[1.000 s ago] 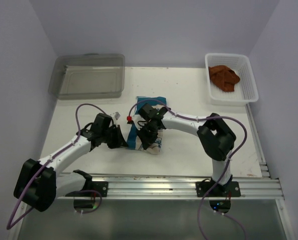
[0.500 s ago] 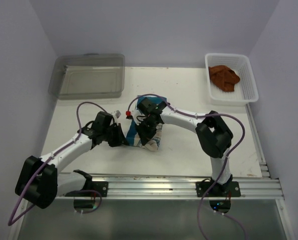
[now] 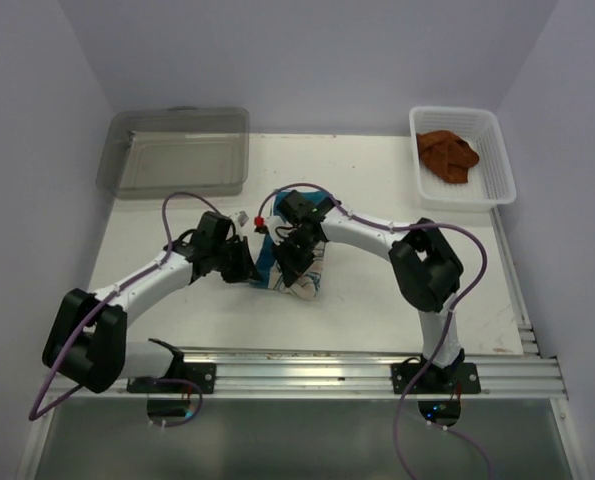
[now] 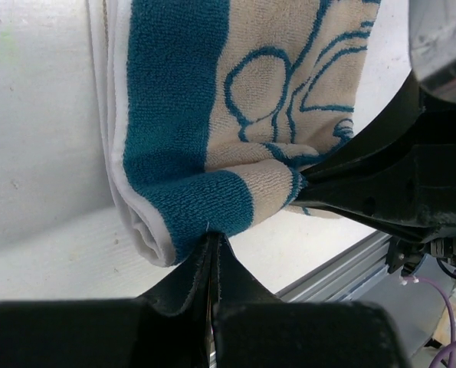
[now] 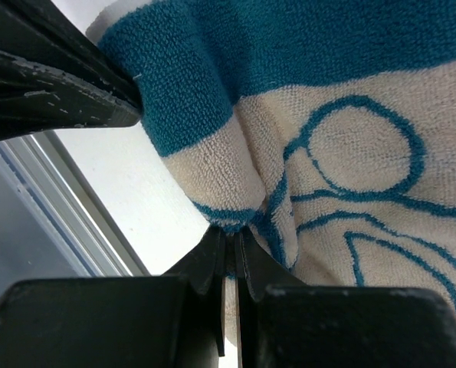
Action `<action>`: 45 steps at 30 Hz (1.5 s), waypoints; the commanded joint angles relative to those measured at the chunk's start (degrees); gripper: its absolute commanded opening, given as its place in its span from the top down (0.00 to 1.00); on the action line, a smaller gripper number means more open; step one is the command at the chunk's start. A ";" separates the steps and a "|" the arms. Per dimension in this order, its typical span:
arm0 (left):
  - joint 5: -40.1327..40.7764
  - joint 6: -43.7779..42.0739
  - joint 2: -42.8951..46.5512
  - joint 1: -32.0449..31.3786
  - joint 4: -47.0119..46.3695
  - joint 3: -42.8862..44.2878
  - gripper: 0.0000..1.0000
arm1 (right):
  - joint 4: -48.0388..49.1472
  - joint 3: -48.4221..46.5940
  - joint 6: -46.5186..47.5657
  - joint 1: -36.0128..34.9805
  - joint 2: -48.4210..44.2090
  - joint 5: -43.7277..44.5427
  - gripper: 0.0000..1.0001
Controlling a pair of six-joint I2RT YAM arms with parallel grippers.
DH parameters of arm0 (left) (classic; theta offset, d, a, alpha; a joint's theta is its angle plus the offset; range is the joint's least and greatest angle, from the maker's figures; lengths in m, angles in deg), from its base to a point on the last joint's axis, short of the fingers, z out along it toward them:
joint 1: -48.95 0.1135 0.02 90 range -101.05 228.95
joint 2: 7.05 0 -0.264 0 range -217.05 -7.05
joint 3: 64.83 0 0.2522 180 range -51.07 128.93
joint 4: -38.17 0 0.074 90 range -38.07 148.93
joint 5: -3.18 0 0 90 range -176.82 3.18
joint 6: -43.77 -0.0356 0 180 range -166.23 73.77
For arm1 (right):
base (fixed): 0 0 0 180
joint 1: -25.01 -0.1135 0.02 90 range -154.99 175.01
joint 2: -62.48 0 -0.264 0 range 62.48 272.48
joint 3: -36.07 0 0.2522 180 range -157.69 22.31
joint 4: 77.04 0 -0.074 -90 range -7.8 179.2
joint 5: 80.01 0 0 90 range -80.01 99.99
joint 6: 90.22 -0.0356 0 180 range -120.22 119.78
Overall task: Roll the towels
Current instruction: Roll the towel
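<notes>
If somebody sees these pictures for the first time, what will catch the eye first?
In the centre, the left hand and the right hand each pinch a fold of the cream towel with blue edges, jaws shut. At the far right, the rust-brown towel lies crumpled in the white mesh basket.

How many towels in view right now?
2. The cream-and-blue towel is at the middle of the table, pinched by the left end effector and the right end effector. The rust-brown towel lies in the white basket, far right. More may be hidden underneath.
</notes>
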 commanded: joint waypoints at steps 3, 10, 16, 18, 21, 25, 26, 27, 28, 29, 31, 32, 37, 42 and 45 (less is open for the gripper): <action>0.03 -2.17 -1.51 -0.29 -1.99 3.26 1.00 | -0.81 -2.84 0.78 1.64 1.47 -2.96 1.00; 0.73 -2.35 -4.40 -0.29 -3.91 3.78 1.00 | -1.51 -4.16 1.30 2.43 2.71 -3.40 1.00; 1.97 -2.52 -9.15 -0.12 -5.94 5.10 1.00 | -1.95 -4.69 1.57 2.96 4.55 -3.84 1.00; 2.23 -2.70 -11.34 -0.12 -6.20 5.37 1.00 | -2.04 -4.69 1.57 3.31 4.99 -3.49 1.00; 2.58 -2.44 -13.72 0.32 -6.73 5.54 1.00 | -1.78 -4.25 1.22 3.40 4.38 -2.18 0.98; 2.23 -2.52 -15.74 1.02 -7.26 5.19 1.00 | 1.03 -0.92 -0.28 3.48 0.61 0.90 0.75; 2.23 -2.61 -16.09 1.03 -7.35 5.19 1.00 | 1.91 0.05 -0.89 3.48 -0.62 1.77 0.70; 2.23 -2.61 -16.27 1.03 -7.26 5.10 1.00 | 2.79 1.10 -0.98 3.48 -2.81 2.57 0.68; 2.23 -2.61 -16.53 1.03 -7.26 5.02 1.00 | 4.27 3.29 -1.16 3.48 -4.13 3.10 0.67; 2.06 -2.61 -16.62 1.11 -7.35 5.01 1.00 | 5.07 4.36 -1.51 3.40 -5.28 4.15 0.66; 1.79 -2.61 -16.54 1.11 -7.44 4.75 1.00 | 7.18 7.77 -1.68 3.40 -8.52 5.64 0.57; 1.62 -2.70 -16.62 1.11 -7.52 4.49 1.00 | 7.80 8.75 -1.69 3.40 -9.32 6.69 0.56; 1.44 -2.70 -16.54 1.11 -7.44 4.31 1.00 | 10.26 13.59 -1.33 2.08 -12.41 9.78 0.46; 1.61 -2.79 -16.71 1.29 -7.35 4.40 1.00 | 12.20 14.56 -1.42 -0.55 -12.94 12.59 0.38; 1.61 -2.87 -16.63 1.55 -7.08 4.49 1.00 | 12.90 14.65 -1.51 -1.70 -12.67 13.65 0.34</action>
